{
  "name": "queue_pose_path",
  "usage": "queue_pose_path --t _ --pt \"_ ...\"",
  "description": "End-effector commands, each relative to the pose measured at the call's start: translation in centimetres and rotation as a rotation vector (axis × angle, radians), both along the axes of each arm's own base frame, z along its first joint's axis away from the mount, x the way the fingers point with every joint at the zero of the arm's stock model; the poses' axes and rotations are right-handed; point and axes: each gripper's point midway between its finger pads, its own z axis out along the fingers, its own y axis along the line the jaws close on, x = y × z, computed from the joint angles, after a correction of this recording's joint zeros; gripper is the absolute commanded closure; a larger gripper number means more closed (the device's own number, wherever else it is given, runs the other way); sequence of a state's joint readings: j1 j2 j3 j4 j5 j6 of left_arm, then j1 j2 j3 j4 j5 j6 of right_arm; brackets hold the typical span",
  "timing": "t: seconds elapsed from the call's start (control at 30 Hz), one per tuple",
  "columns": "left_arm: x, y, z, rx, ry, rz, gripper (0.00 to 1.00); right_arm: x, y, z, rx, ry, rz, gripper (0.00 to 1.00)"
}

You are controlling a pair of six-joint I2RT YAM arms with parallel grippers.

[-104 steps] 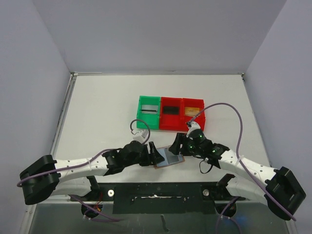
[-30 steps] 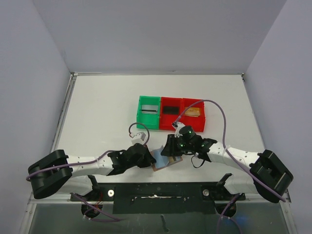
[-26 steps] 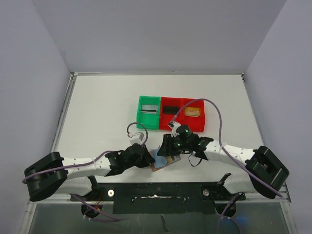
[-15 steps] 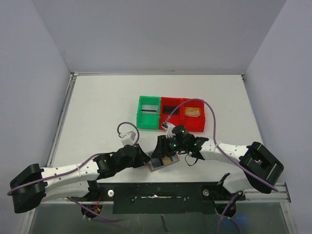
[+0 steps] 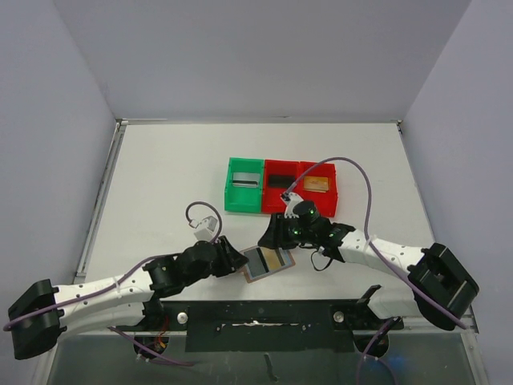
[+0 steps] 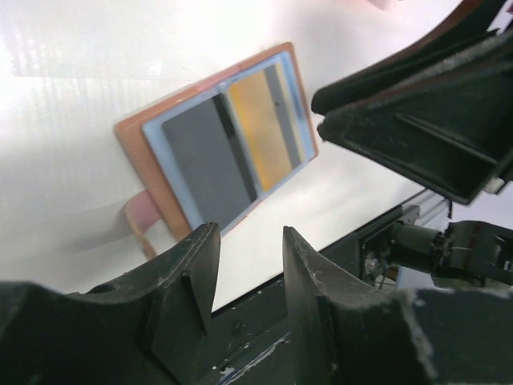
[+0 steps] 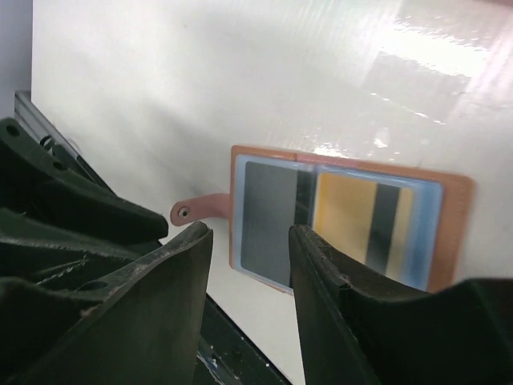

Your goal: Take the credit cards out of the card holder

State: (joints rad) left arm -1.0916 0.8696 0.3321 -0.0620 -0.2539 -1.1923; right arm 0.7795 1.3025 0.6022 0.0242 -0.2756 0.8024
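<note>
**White table: card holder lies open and flat between two empty grippers**

White table (image 5: 160, 176) fills the work area, with pale walls on three sides. The card holder (image 5: 268, 262) lies near the table's near edge, opened flat with its inside facing up.

1. Contents. A grey card (image 6: 204, 156) sits in the half nearer the snap tab (image 7: 200, 210). A gold card (image 6: 264, 124) with a dark stripe sits in the other half. Both rest on the light blue lining (image 7: 425, 233). Neither card projects past the leather edge.
2. Left gripper (image 5: 235, 261). It is just beside the holder's left edge. Its jaws stand partly apart and the gap between them is bare. In the left wrist view the holder lies beyond the fingertips, not between them.
3. Right gripper (image 5: 272, 235). It is at the holder's far edge. Its jaws stand partly apart and grip nothing. In the right wrist view the grey card half shows through the gap, below the tips. Whether a tip touches the leather cannot be told.
4. Surroundings. A green bin (image 5: 230, 186) and two red bins (image 5: 298, 191) stand in a row farther back, apart from the holder. Each contains a small flat item.
</note>
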Motion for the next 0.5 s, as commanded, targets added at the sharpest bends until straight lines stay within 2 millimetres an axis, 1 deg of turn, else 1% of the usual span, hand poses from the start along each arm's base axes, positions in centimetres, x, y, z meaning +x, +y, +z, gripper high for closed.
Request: queue_pose_path --t 0.0,0.1,0.17,0.3,0.37,0.47 --pt "0.4 -2.9 3.7 -0.137 -0.071 -0.06 0.63 1.4 -1.4 0.6 0.016 -0.028 -0.092 0.56" --pt "0.5 -3.7 3.4 -0.132 -0.061 -0.075 0.61 1.2 -1.5 0.0 0.003 -0.011 -0.089 0.57" --pt "0.6 -3.8 2.1 -0.099 -0.04 -0.073 0.61 0.9 -1.2 -0.6 -0.012 0.005 -0.077 0.58" --pt "0.7 -3.1 -0.5 -0.021 0.007 -0.04 0.61 0.4 -0.9 -1.7 -0.07 0.029 -0.058 0.6" --pt "0.7 -2.7 -1.4 -0.005 0.02 -0.024 0.61 0.3 -0.7 -2.0 -0.103 0.024 -0.06 0.6" --pt "0.6 -2.3 -2.1 -0.011 0.034 -0.008 0.61 0.2 -0.4 -2.2 -0.131 0.017 -0.057 0.6"
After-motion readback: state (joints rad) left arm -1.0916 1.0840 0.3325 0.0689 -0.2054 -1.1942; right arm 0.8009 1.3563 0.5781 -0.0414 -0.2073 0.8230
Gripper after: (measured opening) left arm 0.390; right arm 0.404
